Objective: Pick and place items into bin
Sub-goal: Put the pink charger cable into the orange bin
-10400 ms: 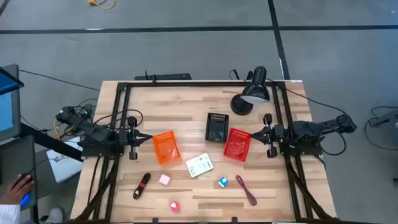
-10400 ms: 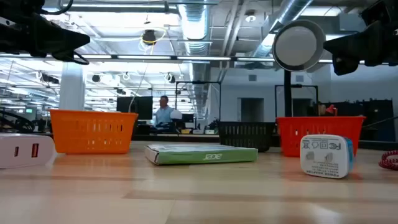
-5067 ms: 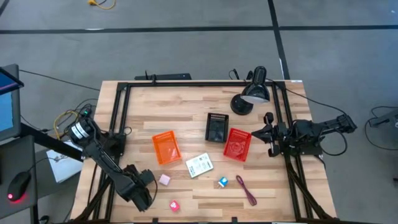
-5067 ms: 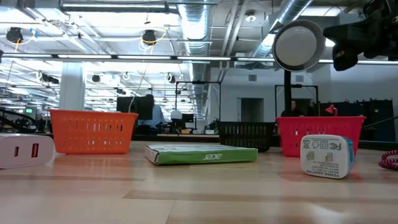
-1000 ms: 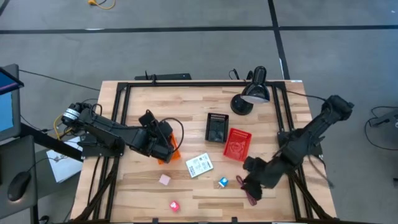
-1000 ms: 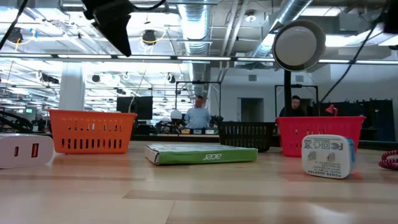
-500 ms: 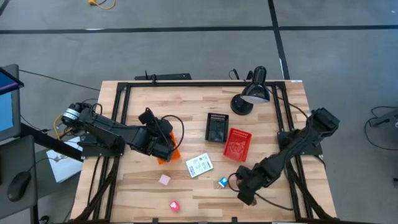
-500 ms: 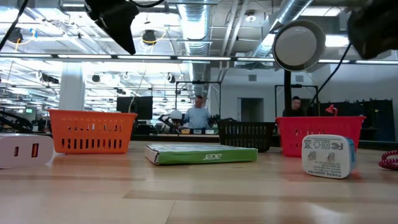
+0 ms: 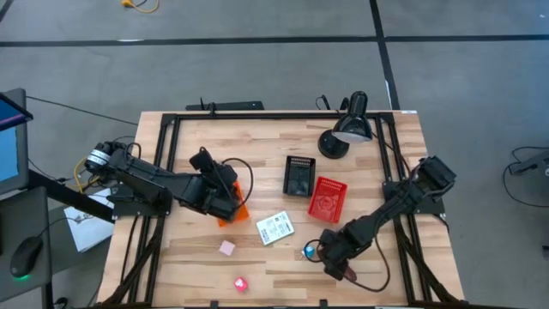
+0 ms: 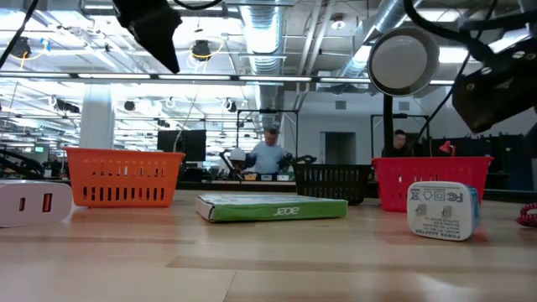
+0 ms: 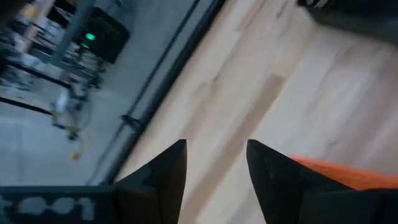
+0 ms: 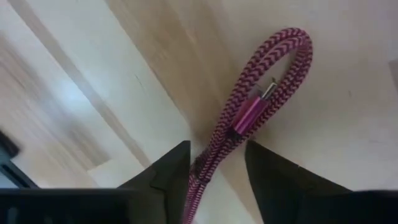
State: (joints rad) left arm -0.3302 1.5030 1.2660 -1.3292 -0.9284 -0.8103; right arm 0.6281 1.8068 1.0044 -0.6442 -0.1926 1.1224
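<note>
A purple braided cable (image 12: 261,93), folded into a loop, lies flat on the wooden table near its front right. My right gripper (image 12: 217,149) hangs over it, open, with the loop's two strands running between the fingers. A blue cube (image 9: 308,251) sits just left of that gripper (image 9: 331,263). My left gripper (image 11: 216,149) is open with nothing between its fingers, above the orange bin (image 9: 226,218). A white packet (image 9: 274,227), a pink cube (image 9: 226,248) and a red-pink cube (image 9: 240,283) lie on the table. No marker shows. My right gripper comes down on the cable from above, its fingers across the two strands (image 12: 202,163) below the connector (image 12: 249,115). The strands run close beside one finger (image 12: 177,165); I cannot tell whether it touches them. The cable lies flat on the table.
A black bin (image 9: 298,175) and a red bin (image 9: 326,198) stand mid-table, with a black desk lamp (image 9: 350,129) behind them. Black frame rails (image 9: 171,129) run along the table's sides. The room beyond the table holds people at desks (image 10: 268,155).
My right gripper has moved toward the table's front edge and come down lower over the cable; its arm has swung in with it. My left gripper has stayed above the orange bin.
</note>
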